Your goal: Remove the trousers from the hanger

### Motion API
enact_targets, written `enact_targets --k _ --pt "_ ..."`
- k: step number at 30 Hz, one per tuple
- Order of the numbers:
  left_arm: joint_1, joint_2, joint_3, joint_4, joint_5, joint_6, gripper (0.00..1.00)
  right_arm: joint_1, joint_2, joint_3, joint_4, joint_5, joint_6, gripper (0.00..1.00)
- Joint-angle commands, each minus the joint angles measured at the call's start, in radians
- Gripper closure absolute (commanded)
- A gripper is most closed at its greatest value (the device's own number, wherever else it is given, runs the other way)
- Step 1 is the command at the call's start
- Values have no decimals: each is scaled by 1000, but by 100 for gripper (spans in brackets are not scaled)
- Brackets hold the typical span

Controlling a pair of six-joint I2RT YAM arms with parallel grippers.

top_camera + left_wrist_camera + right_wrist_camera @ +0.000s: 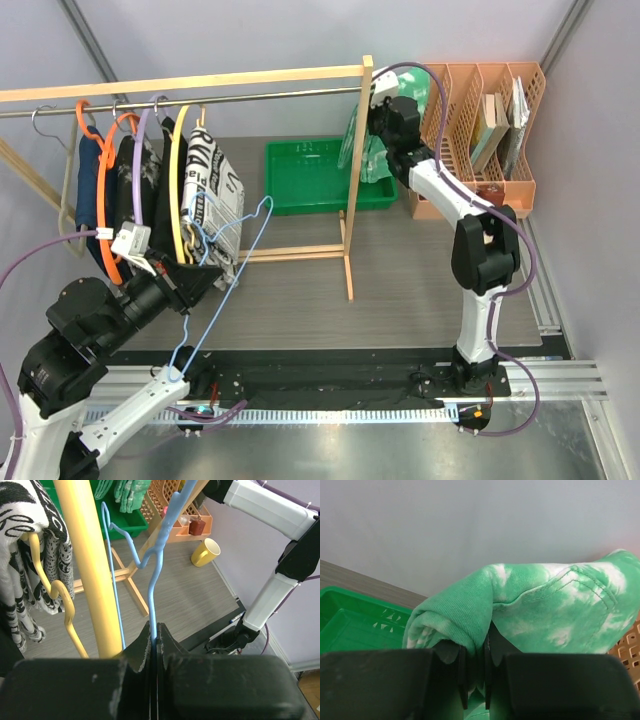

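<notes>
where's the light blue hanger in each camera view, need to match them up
Top external: the hanger slants across the lower left, hook end uppermost.
Left wrist: centre of the picture, a wire rising out of the left gripper, whose jaws are shut on it.
Right wrist: not in it.
Shared landmark: the green tray, in all three views.
</notes>
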Motion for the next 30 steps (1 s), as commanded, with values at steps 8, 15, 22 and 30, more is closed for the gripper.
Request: enact_targets --k 8,15,22,30 --pt "-3 22 -11 82 31 -8 100 -138 -257 -47 -24 -10 65 99" --pt "-3 37 -8 107 55 -17 100 -152 -354 -50 -54 -51 54 99" --pt "-3 28 0 106 57 -16 99 -152 -397 -32 -88 -80 77 99" --pt "-3 25 1 101 54 -11 100 -123 -451 -6 -107 -132 98 99"
